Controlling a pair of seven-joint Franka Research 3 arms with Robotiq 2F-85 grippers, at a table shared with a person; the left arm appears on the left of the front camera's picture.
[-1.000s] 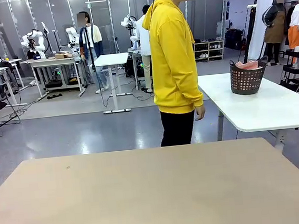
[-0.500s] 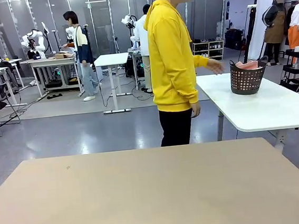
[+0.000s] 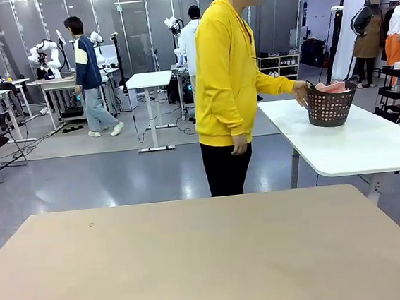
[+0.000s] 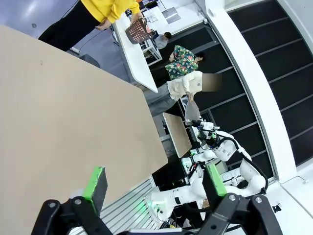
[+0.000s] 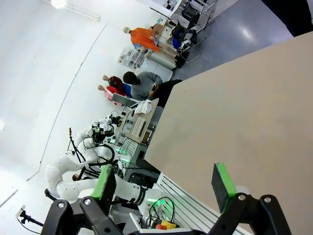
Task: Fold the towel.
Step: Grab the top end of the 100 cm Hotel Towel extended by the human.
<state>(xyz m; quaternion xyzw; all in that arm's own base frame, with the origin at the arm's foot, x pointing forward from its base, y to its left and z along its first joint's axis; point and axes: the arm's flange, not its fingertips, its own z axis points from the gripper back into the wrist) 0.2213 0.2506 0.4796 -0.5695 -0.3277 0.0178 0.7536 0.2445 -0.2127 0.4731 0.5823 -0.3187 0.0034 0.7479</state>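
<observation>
- So, the towel [image 3: 333,87] is bunched up inside the dark perforated basket [image 3: 331,109], with a bit of pink cloth poking up just above the rim.
- The basket stands on the white table [image 3: 355,145], off to the right at the far side and well apart from the tan table [image 3: 211,262] in front of the robot.
- The person in the yellow hoodie [image 3: 228,69] stands between the two tables, side-on to the front camera, with one arm stretched out toward the basket.
- That outstretched hand [image 3: 300,95] is right at the basket's near rim (touching or actually gripping it, I can't tell from here). The other hand [image 3: 239,145] hangs down by the hip.
- The left gripper [image 4: 155,185] looks out across the tan table with its jaws spread wide and nothing between the green pads [image 4: 97,186].
- Same deal for the right gripper [image 5: 164,185]: jaws wide apart, nothing held, with bare tan tabletop and a white robot arm beyond its fingers.
- The left wrist view also catches the basket, tiny near the top edge, sitting on the white table right beside the yellow hoodie.
</observation>
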